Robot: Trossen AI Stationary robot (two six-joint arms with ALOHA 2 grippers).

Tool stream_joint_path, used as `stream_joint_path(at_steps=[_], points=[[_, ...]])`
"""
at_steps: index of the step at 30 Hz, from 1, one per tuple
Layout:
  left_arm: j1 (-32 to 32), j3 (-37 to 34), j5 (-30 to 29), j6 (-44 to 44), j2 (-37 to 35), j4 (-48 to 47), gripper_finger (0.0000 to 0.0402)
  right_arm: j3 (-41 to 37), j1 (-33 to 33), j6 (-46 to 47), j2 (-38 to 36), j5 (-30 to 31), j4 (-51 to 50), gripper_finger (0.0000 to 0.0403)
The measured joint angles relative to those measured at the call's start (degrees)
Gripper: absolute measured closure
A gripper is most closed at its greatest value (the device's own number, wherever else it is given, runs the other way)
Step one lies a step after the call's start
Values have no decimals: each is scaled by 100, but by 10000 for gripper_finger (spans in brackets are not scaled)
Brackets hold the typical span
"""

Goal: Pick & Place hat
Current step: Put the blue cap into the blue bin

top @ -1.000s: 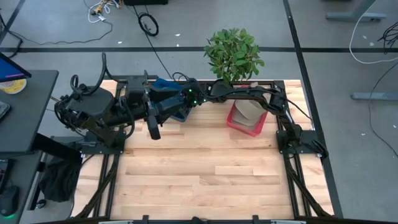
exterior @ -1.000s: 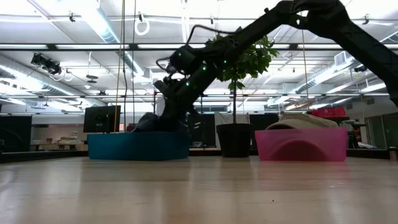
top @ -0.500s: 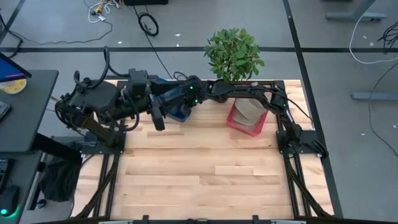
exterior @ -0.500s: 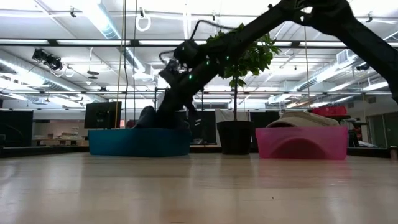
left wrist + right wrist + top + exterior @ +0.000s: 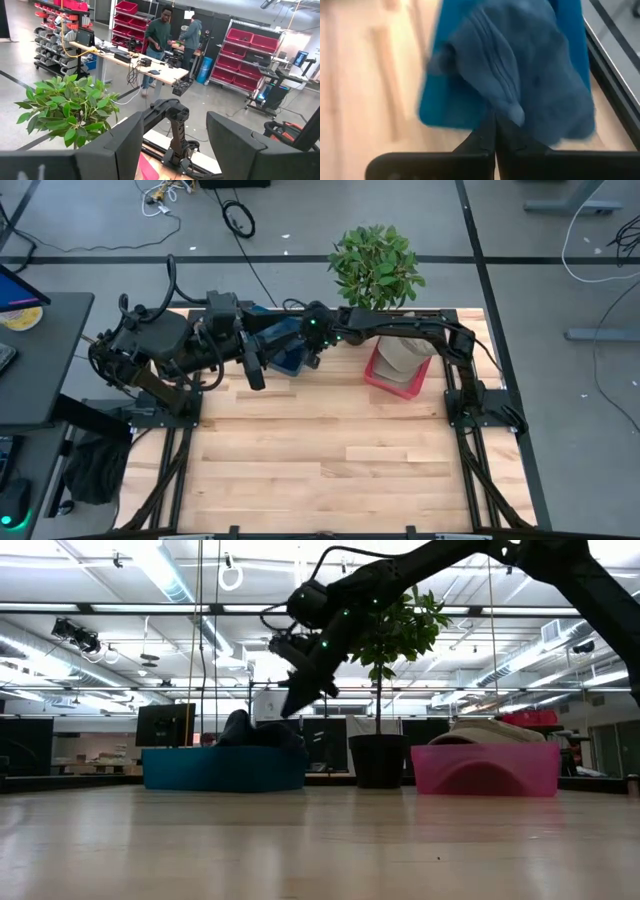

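Lying crumpled in the blue tray (image 5: 290, 360) at the 11 o'clock part of the desk (image 5: 320, 450): the dark blue hat (image 5: 520, 75), its folds spilling over the tray's near rim in the right wrist view. Hanging just above that hat: the right pincer (image 5: 492, 131), fingers pressed together with nothing between them, tips clear of the cloth. In the low view, angling down from the upper right toward the hat (image 5: 255, 728), the right pincer (image 5: 292, 708) stopping short of the tray (image 5: 222, 770). Reaching across from 9 o'clock: the left pincer (image 5: 250, 372), high above the tray, fingers spread wide and holding nothing, as the left wrist view shows. Sitting at 1 o'clock: a pink tray (image 5: 395, 375) with a beige hat (image 5: 487, 730) in it, and a potted plant (image 5: 375, 268) right behind. Standing in the room beyond: two people (image 5: 170, 37) at a bench.
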Motion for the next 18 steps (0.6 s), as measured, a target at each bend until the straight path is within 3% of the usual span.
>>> stream_joint_path(at_steps=[8,18], points=[[0,0,-6,-2,0,4,181,-7,-23,-50,14,756,-543,403],[0,0,-56,-102,0,26,181,-302,-72,-302,185,527,248,403]])
